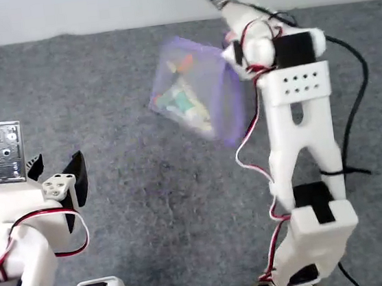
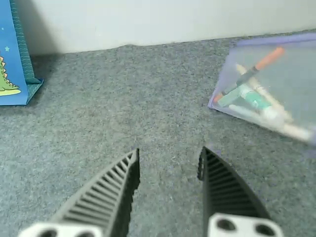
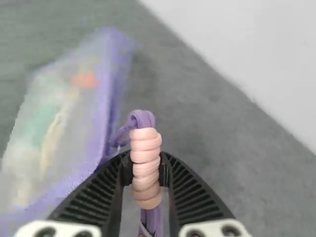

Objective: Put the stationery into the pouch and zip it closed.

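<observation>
A clear pouch with purple trim (image 1: 195, 91) hangs tilted above the grey table at the back, with pens and other stationery (image 1: 183, 102) inside it. My right gripper (image 3: 144, 165) is shut on the pouch's pink zipper pull (image 3: 144, 163), which has a purple loop on top; the pouch (image 3: 59, 133) hangs beyond it. In the high view that gripper (image 1: 235, 48) is at the pouch's right corner. My left gripper (image 2: 168, 163) stands open over bare carpet at the front left, well short of the pouch (image 2: 269, 91); the high view places it (image 1: 60, 173) near the left edge.
A blue box with a dinosaur print (image 2: 15, 54) stands against the back wall at the left. The grey carpeted table (image 1: 150, 210) stretches between the two arms. A white wall (image 2: 158, 19) bounds the far side.
</observation>
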### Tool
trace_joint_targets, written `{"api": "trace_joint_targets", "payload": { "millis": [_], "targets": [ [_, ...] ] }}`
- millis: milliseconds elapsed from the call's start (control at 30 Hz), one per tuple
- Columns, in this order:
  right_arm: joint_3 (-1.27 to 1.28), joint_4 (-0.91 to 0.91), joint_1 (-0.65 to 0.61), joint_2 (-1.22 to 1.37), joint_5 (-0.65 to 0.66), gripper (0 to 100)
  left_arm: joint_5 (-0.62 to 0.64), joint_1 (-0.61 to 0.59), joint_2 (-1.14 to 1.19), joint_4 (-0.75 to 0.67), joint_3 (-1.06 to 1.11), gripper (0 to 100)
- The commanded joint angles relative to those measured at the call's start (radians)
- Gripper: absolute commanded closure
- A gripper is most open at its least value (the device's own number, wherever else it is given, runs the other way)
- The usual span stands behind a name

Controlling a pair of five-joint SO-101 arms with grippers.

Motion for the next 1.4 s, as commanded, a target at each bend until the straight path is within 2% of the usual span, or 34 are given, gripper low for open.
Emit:
{"api": "trace_joint_targets", "payload": {
  "millis": [0,200,333,533,733,833,1133,1367],
  "targets": [
    [-0.037,-0.088,-0.059,-0.002,0.006,99.1,0.009,-0.005,-0.005,0.002,-0.039,82],
    [-0.037,0.074,-0.297,-0.145,-0.028,99.1,0.009,-0.005,-0.005,0.002,-0.039,82],
    [-0.035,0.15,-0.346,-0.213,-0.037,99.1,0.009,-0.005,-0.005,0.002,-0.038,82],
    [-0.035,0.162,-0.303,-0.222,-0.04,99.1,0.009,-0.003,-0.005,0.0,-0.035,82],
    [-0.037,0.113,-0.283,-0.291,-0.226,99.1,0.009,-0.005,-0.005,0.0,-0.035,81],
    [-0.037,0.079,-0.277,-0.332,-0.25,99.1,0.009,-0.005,-0.005,0.002,-0.035,82],
    [-0.034,-0.013,-0.105,-0.346,-0.232,99.1,0.009,-0.005,-0.005,0.002,-0.035,82],
    [-0.031,-0.165,-0.05,-0.338,-0.051,99.1,0.009,-0.005,-0.005,0.002,-0.035,82]
  ]
}}
